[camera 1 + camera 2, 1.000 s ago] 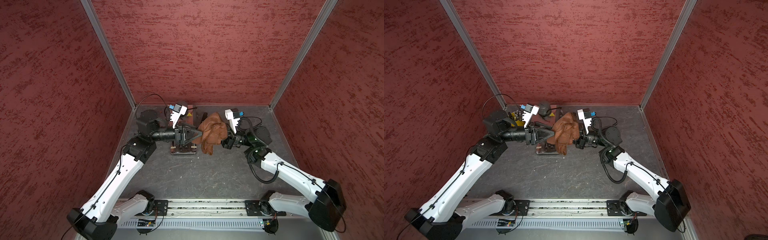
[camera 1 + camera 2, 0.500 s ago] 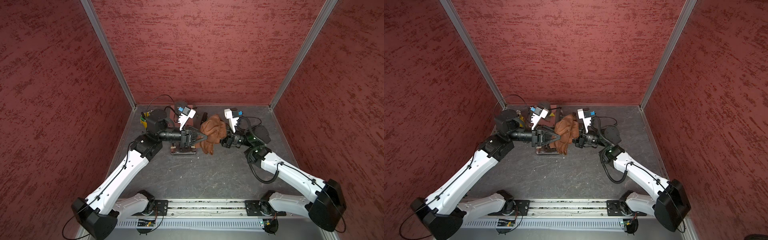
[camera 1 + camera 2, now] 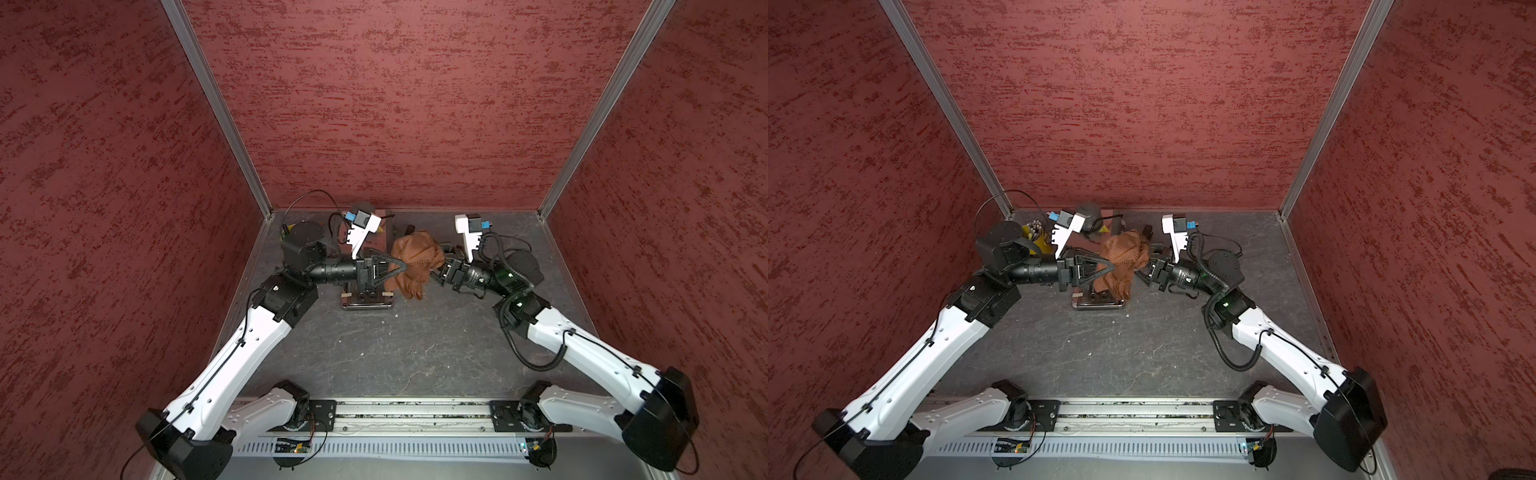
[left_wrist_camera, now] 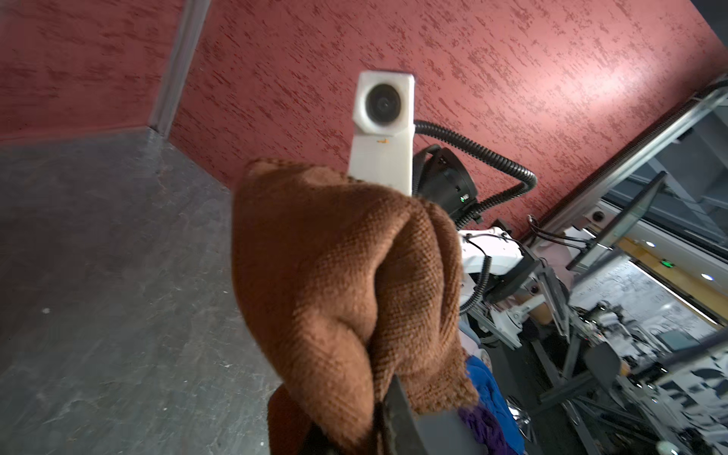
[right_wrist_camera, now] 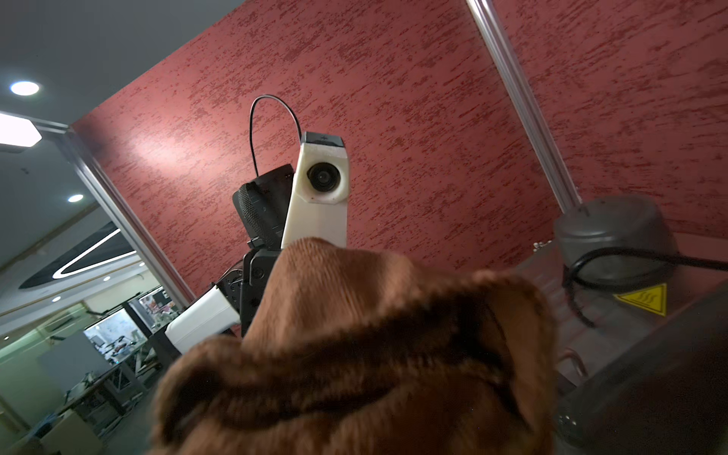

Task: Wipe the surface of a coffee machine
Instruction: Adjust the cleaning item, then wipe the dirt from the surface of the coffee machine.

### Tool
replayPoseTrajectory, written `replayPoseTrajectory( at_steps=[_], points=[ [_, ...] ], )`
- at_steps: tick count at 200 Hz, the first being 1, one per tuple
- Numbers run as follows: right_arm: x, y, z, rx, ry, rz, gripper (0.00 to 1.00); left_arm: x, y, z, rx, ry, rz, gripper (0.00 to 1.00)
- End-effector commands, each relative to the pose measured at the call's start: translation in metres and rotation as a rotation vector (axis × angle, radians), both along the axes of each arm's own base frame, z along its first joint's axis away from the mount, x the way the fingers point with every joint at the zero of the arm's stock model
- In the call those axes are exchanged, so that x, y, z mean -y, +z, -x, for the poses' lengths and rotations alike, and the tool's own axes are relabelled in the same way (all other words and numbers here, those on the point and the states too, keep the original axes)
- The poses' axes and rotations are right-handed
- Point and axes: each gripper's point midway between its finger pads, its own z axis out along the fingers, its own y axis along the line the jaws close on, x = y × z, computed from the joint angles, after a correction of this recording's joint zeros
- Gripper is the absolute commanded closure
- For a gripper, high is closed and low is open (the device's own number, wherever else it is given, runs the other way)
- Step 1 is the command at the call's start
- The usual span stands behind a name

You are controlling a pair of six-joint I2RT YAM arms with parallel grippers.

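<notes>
Jaws of left gripper [image 3: 401, 266] pinching cloth [image 3: 415, 253]; right gripper [image 3: 435, 273] jaws apparently spread beside it. Coffee machine [image 3: 368, 305] wiping likely left to do.

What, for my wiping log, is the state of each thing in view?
Left gripper: shut on the cloth.
Right gripper: open, jaws apart beside the cloth.
Cloth: bunched, dangling from the left gripper at the coffee machine.
Coffee machine: upright, partly hidden from above.
Cord: draped across the grey cap.
Bucket of pens: upright in the back corner.
</notes>
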Motion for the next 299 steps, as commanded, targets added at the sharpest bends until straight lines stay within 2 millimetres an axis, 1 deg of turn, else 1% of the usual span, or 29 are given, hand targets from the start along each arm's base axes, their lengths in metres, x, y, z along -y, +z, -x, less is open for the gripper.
replayPoseTrajectory(
  at_steps=[1,13,28,36,48,65,83,96,125,144,162,168,169,172,183,202,214,232,249,268,285,299],
  points=[
    [0.013,-0.001,-0.011,0.014,-0.131,0.051,0.40,-0.032,0.015,-0.020,0.017,0.166,0.065,1.00],
    [0.015,-0.004,-0.017,0.004,-0.174,0.078,0.40,-0.054,0.017,-0.031,0.000,0.266,0.069,1.00],
    [0.018,-0.012,-0.030,-0.027,-0.237,0.121,0.40,-0.086,0.015,-0.051,-0.041,0.419,0.052,1.00],
    [0.020,-0.019,-0.040,-0.058,-0.284,0.150,0.41,-0.105,0.009,-0.065,-0.093,0.512,0.028,1.00],
    [0.021,-0.033,-0.058,-0.116,-0.354,0.203,0.40,-0.135,-0.006,-0.089,-0.196,0.645,-0.020,1.00],
    [0.018,-0.052,-0.082,-0.200,-0.424,0.295,0.41,-0.161,-0.029,-0.116,-0.305,0.737,-0.062,1.00],
    [0.005,-0.062,-0.098,-0.247,-0.416,0.362,0.42,-0.178,-0.050,-0.143,-0.372,0.773,-0.089,1.00],
    [-0.006,-0.063,-0.103,-0.254,-0.379,0.369,0.43,-0.183,-0.064,-0.163,-0.400,0.772,-0.114,1.00],
    [-0.021,-0.054,-0.110,-0.260,-0.330,0.328,0.44,-0.181,-0.095,-0.202,-0.481,0.724,-0.145,1.00],
    [-0.025,-0.047,-0.112,-0.264,-0.318,0.301,0.44,-0.188,-0.111,-0.215,-0.494,0.734,-0.163,1.00],
    [-0.029,-0.045,-0.117,-0.265,-0.316,0.308,0.44,-0.190,-0.117,-0.219,-0.512,0.703,-0.138,1.00],
    [-0.029,-0.041,-0.118,-0.261,-0.316,0.311,0.44,-0.190,-0.121,-0.220,-0.528,0.696,-0.135,1.00],
    [-0.031,-0.046,-0.120,-0.268,-0.316,0.320,0.44,-0.190,-0.121,-0.220,-0.529,0.696,-0.134,1.00],
    [-0.034,-0.051,-0.124,-0.276,-0.317,0.333,0.44,-0.190,-0.124,-0.220,-0.538,0.693,-0.134,1.00],
    [-0.039,-0.056,-0.130,-0.287,-0.314,0.361,0.45,-0.188,-0.129,-0.218,-0.554,0.677,-0.133,1.00],
    [-0.050,-0.062,-0.141,-0.305,-0.302,0.403,0.46,-0.180,-0.133,-0.207,-0.567,0.634,-0.113,1.00],
    [-0.057,-0.061,-0.145,-0.309,-0.288,0.412,0.47,-0.175,-0.136,-0.199,-0.575,0.606,-0.099,1.00],
    [-0.069,-0.063,-0.148,-0.308,-0.261,0.419,0.49,-0.172,-0.149,-0.185,-0.606,0.589,-0.108,1.00],
    [-0.080,-0.065,-0.147,-0.305,-0.240,0.435,0.49,-0.170,-0.157,-0.170,-0.625,0.583,-0.116,1.00],
    [-0.092,-0.070,-0.142,-0.291,-0.213,0.464,0.50,-0.167,-0.161,-0.153,-0.626,0.580,-0.114,1.00],
    [-0.101,-0.072,-0.133,-0.260,-0.177,0.483,0.50,-0.166,-0.165,-0.141,-0.628,0.583,-0.114,1.00],
    [-0.105,-0.071,-0.124,-0.224,-0.156,0.497,0.50,-0.169,-0.172,-0.137,-0.637,0.597,-0.114,1.00]
  ],
)
